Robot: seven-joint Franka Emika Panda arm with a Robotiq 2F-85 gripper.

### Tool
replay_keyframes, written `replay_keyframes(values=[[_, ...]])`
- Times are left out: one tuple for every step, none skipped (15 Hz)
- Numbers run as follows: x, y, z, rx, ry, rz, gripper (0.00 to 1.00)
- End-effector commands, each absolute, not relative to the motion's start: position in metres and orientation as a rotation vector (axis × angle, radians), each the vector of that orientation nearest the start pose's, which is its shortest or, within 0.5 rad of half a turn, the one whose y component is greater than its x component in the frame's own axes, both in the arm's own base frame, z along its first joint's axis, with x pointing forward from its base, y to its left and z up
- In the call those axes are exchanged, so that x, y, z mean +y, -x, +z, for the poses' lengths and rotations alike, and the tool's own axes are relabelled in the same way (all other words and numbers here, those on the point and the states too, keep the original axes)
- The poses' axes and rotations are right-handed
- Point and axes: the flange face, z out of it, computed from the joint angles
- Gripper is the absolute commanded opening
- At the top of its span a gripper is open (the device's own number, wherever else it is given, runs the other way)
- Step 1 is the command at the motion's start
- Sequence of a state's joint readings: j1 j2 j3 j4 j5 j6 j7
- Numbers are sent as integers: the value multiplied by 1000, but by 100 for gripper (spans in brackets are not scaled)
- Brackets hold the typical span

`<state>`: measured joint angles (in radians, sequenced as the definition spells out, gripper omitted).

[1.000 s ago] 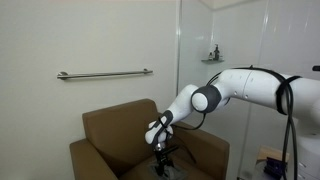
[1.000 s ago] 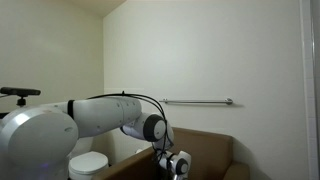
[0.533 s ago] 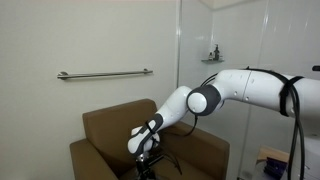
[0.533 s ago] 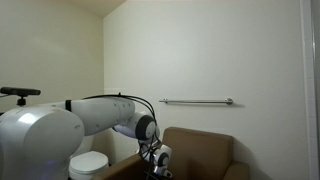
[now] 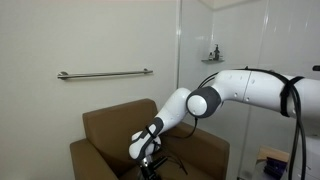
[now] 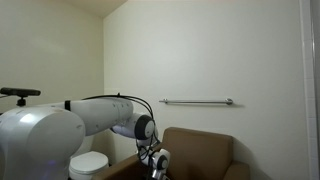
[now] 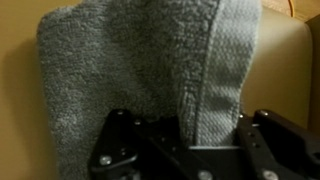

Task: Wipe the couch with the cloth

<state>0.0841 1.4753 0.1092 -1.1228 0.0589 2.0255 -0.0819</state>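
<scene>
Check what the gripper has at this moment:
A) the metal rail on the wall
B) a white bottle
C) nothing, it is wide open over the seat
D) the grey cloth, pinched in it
D: in the wrist view the cloth runs down into the closed gripper, with the tan couch behind it.

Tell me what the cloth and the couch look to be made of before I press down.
The cloth: grey terry-type towelling, matte. A fuzzy looped pile shows, with a flatter woven band along one edge. The couch: tan-brown upholstery, smooth and even with little sheen. It could be faux leather or a tight-woven fabric; the views are too coarse to settle it.
</scene>
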Motion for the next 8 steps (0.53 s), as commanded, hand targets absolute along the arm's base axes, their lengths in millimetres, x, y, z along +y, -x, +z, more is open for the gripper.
replay_keyframes(values=[[43, -574, -159, -89, 2896, 1014, 4], [25, -571, -161, -33, 2916, 1041, 4], [5, -568, -162, 35, 2933, 1066, 4], [-13, -566, -163, 99, 2944, 1088, 3], [-32, -564, -163, 172, 2950, 1101, 3], [-47, -561, -163, 236, 2952, 1105, 4], [-60, -562, -162, 295, 2948, 1098, 4], [-72, -567, -159, 354, 2950, 1069, 4]])
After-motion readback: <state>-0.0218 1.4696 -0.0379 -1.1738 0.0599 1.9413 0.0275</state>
